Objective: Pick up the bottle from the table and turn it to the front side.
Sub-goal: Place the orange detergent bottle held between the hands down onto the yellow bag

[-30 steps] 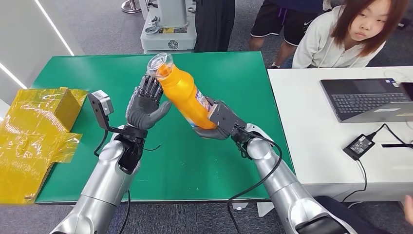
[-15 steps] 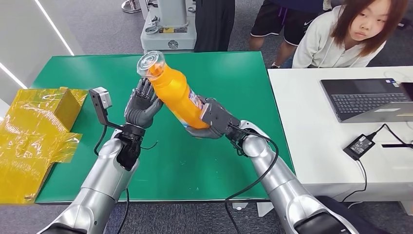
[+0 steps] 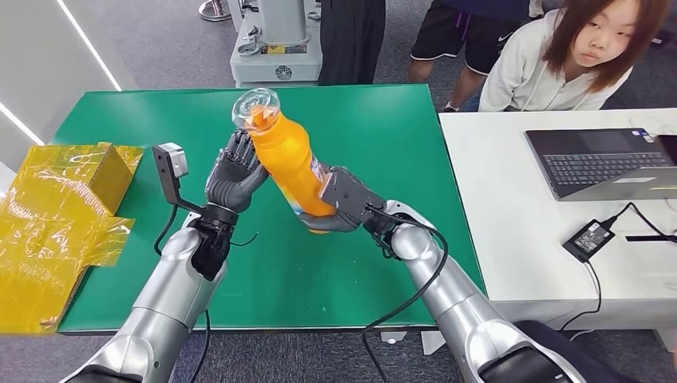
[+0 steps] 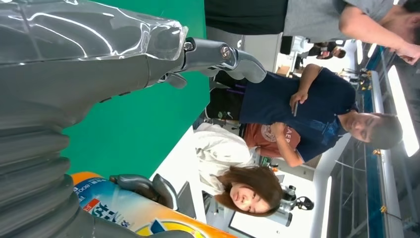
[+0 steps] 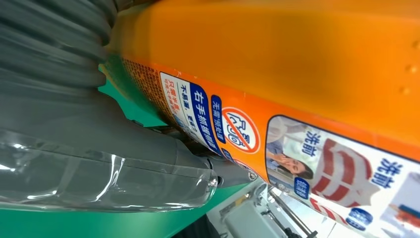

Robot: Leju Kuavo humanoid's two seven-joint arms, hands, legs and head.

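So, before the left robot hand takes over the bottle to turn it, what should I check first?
1. Right robot hand grips the orange bottle at its lower body: ok.
2. Bottle lifted off the green table: ok.
3. Left robot hand is beside the bottle's upper body: ok; firm contact: cannot tell.
4. Clear cap in place: ok.
5. Label facing front: cannot tell.
6. Person away from the arms: ok.

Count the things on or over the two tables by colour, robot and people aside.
Orange: 1, the orange plastic bottle with clear cap
Yellow: 1, the yellow-wrapped box
Black: 2, the black laptop and black power adapter
Total: 4
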